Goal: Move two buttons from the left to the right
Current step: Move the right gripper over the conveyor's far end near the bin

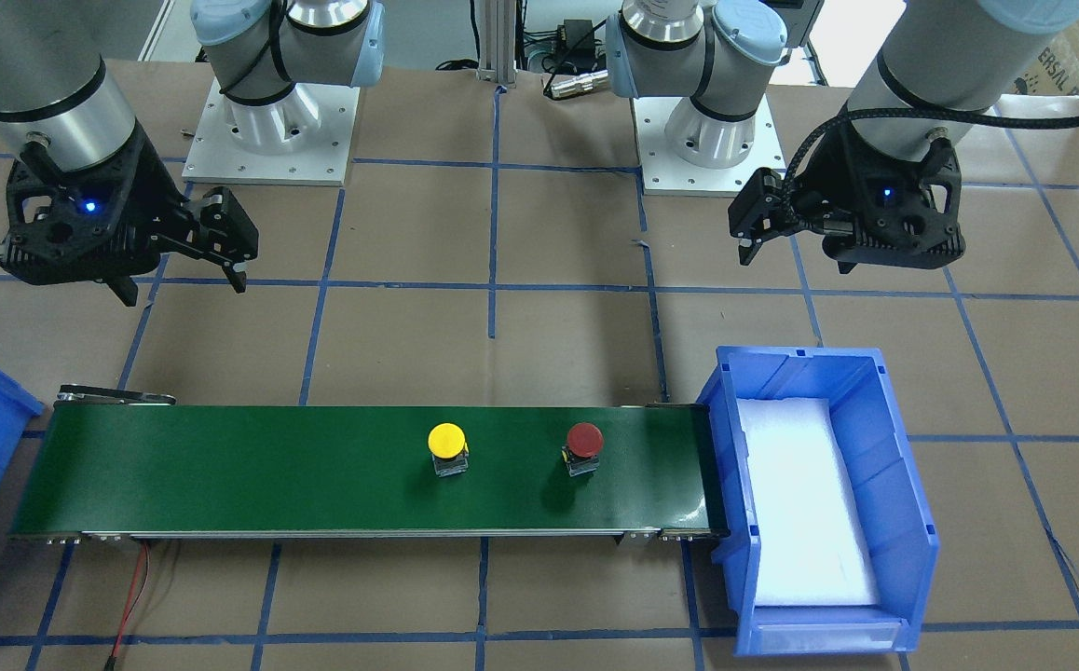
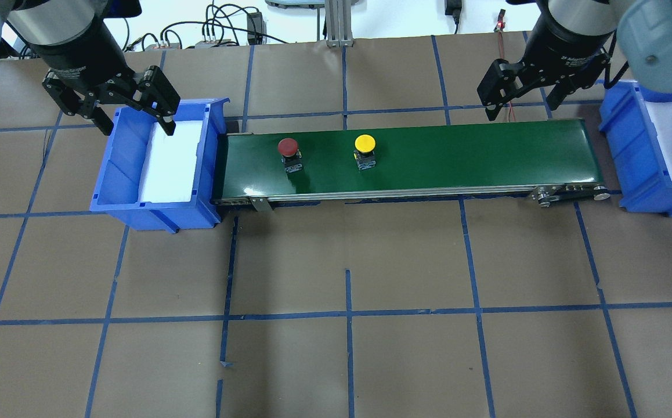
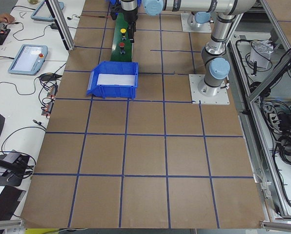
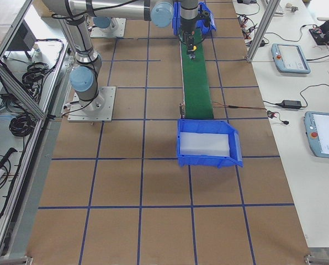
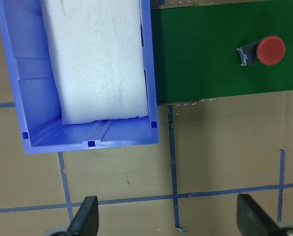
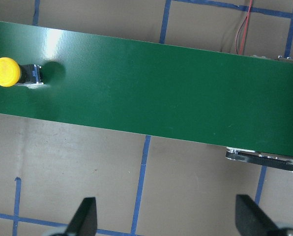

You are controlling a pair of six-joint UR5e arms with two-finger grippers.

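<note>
The red button (image 2: 288,148) and the yellow button (image 2: 365,143) stand upright on the green conveyor belt (image 2: 475,157), red near its left end, yellow near the middle. They also show in the front view, red (image 1: 584,438) and yellow (image 1: 446,441). My left gripper (image 2: 137,129) is open and empty, above the left blue bin (image 2: 104,174). Its wrist view shows the red button (image 5: 270,50) and the open fingers (image 5: 85,219). My right gripper (image 2: 520,110) is open and empty, over the belt's far right edge. Its wrist view shows the yellow button (image 6: 5,72).
The left bin holds only a white foam pad (image 2: 170,159). A second blue bin (image 2: 632,191) with white foam stands at the belt's right end. Red and black wires (image 1: 129,596) run from the belt's right end. Brown table with blue tape lines lies around.
</note>
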